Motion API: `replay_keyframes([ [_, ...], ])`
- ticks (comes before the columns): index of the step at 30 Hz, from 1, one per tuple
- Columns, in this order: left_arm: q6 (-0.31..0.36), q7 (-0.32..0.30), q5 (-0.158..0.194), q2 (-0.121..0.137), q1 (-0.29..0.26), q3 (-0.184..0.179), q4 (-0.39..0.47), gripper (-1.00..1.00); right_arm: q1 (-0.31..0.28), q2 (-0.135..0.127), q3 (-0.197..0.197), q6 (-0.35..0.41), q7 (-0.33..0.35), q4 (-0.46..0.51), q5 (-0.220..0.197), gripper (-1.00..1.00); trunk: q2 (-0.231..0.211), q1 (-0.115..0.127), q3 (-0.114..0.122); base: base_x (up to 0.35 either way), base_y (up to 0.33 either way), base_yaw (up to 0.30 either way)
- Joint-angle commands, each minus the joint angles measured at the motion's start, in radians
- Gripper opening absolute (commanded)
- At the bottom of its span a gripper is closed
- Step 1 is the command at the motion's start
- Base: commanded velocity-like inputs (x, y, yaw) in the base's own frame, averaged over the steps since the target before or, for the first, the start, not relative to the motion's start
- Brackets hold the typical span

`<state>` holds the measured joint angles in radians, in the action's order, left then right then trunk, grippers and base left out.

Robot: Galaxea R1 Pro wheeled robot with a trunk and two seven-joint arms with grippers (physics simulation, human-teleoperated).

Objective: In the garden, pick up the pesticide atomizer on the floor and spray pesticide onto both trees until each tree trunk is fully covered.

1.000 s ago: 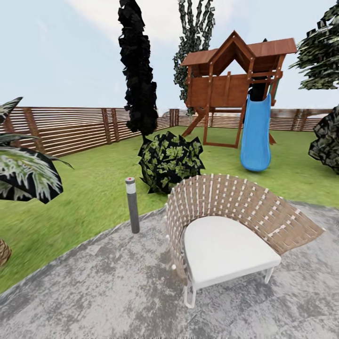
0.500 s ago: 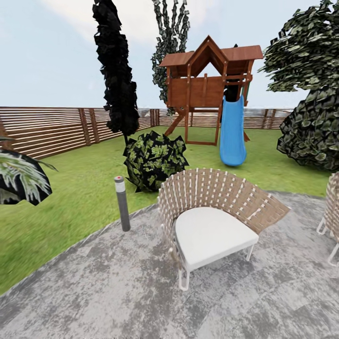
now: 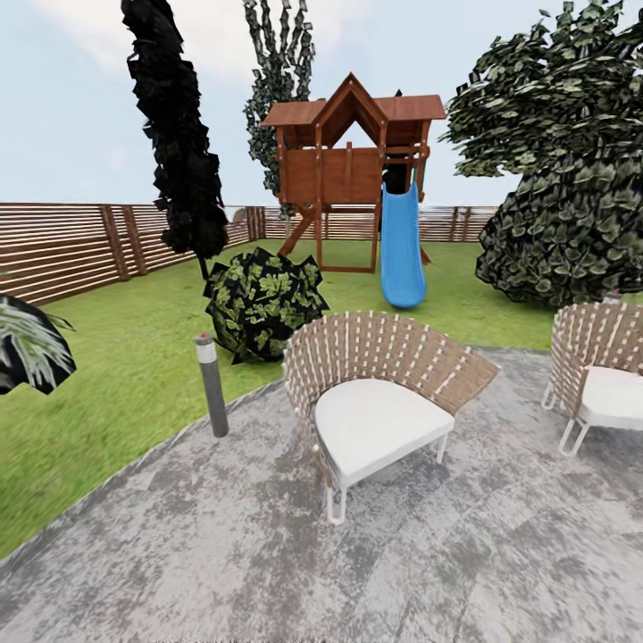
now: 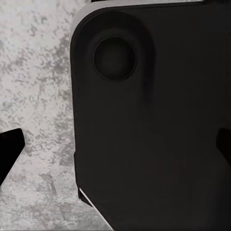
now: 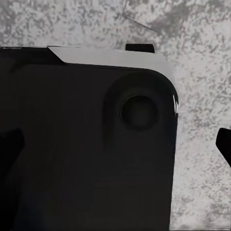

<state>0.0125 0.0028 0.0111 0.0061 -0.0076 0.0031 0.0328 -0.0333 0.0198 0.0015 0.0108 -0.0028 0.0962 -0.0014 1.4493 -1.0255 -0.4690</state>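
Robot on grey patio (image 3: 268, 554), facing lawn (image 3: 116, 375); probably searching, arms tucked down by black base (image 4: 154, 134).

Left gripper (image 4: 115, 154): dark tips at both frame edges, fingers wide, nothing between. Right gripper (image 5: 120, 144): same, wide, empty.

Atomizer not seen yet, place unknown.

Leafy tree (image 3: 554, 98) far right, trunk hidden behind bush (image 3: 572, 241). Chair (image 3: 379, 393) near centre; second chair (image 3: 598, 375) cut by right edge. Fence (image 3: 71, 246) far left.
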Motion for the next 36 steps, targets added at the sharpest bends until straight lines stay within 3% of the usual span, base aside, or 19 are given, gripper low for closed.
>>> replay_keyframes([
  [1,0.001,0.000,0.001,0.000,0.000,0.000,0.001,1.00,0.000,0.000,0.000,0.001,0.000,0.000,0.000,1.00,0.001,0.001,-0.001,-0.263,0.234,-0.263],
  [14,0.003,0.001,0.001,0.004,-0.011,0.001,0.001,1.00,0.000,0.000,0.000,0.001,0.000,0.001,0.000,1.00,0.001,0.001,-0.001,-0.263,0.234,-0.264],
  [22,0.001,0.007,0.001,0.032,-0.054,0.001,0.001,1.00,0.000,0.000,0.000,0.001,0.000,0.027,0.000,1.00,0.001,0.001,-0.001,-0.263,0.234,-0.266],
  [25,-0.003,0.010,0.000,0.047,-0.090,0.001,0.014,1.00,0.000,-0.012,0.000,0.001,0.000,0.093,0.000,1.00,0.001,0.001,-0.001,-0.255,0.226,-0.271],
  [31,-0.007,0.001,0.003,0.092,-0.143,0.003,0.136,1.00,0.000,-0.064,-0.001,0.000,-0.002,0.290,-0.001,1.00,0.001,0.001,-0.001,-0.075,0.067,-0.272],
  [36,-0.010,-0.001,0.007,0.091,-0.153,0.011,0.358,1.00,0.000,-0.078,-0.001,-0.005,0.002,0.461,-0.005,1.00,0.001,0.001,-0.001,-0.007,0.006,-0.273],
])
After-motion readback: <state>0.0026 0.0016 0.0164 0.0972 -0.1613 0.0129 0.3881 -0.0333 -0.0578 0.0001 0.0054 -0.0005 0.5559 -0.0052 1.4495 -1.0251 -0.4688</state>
